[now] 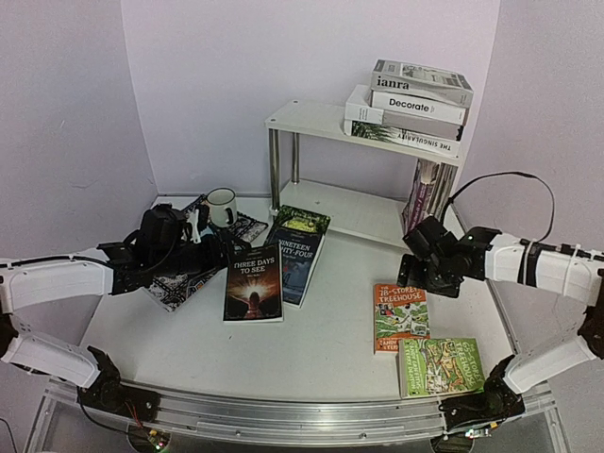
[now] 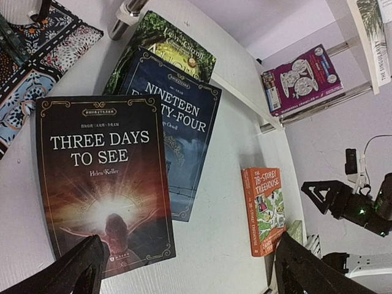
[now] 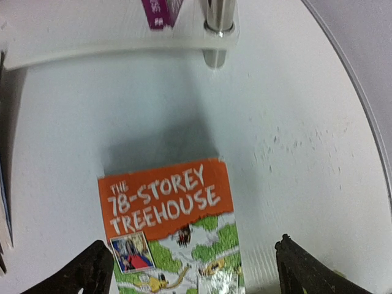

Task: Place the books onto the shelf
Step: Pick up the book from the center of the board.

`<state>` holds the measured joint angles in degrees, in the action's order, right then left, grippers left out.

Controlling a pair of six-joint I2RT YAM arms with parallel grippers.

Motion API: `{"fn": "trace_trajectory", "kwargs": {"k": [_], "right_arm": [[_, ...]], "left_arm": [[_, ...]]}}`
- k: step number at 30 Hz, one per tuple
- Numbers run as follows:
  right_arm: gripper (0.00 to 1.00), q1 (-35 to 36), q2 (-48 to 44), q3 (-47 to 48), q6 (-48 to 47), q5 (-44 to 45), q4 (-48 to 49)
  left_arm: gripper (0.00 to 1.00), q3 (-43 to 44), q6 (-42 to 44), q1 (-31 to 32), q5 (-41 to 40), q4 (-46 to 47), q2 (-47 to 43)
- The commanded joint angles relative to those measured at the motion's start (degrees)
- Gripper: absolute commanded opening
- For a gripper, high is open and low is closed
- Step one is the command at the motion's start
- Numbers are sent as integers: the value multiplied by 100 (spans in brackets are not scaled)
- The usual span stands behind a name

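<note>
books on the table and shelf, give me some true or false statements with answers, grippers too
1. Three Days to See lies flat on the table. True.
2. The left gripper is shut on a book. False: it is open and holds nothing.
3. The 78-Storey Treehouse stands on the shelf. False: it lies on the table in front of it.
4. A stack of books sits on the shelf's top board. True.
5. The right gripper is open. True.

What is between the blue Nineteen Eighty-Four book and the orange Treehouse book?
Only bare table lies between Nineteen Eighty-Four and the orange Treehouse book; the top view shows it.
</note>
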<state>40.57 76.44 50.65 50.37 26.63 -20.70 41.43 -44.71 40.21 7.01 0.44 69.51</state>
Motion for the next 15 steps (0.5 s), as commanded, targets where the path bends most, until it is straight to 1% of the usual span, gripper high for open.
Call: {"fn": "trace_trajectory", "kwargs": {"k": [1, 5, 8, 11, 15], "right_arm": [[98, 431, 371, 524, 484, -158, -2194], [98, 1086, 877, 862, 823, -145, -2878], [98, 1578, 1390, 1310, 1222, -13, -3434], [97, 1838, 1826, 1851, 1569, 98, -4193], [96, 2305, 2100, 2018, 1639, 38, -4325]], "left_arm": [[98, 116, 119, 4, 236, 348, 169], [98, 96, 174, 9, 270, 381, 196], [97, 72, 230, 14, 252, 378, 188], [97, 48, 243, 11, 214, 381, 164], [97, 37, 295, 23, 210, 395, 185]]}}
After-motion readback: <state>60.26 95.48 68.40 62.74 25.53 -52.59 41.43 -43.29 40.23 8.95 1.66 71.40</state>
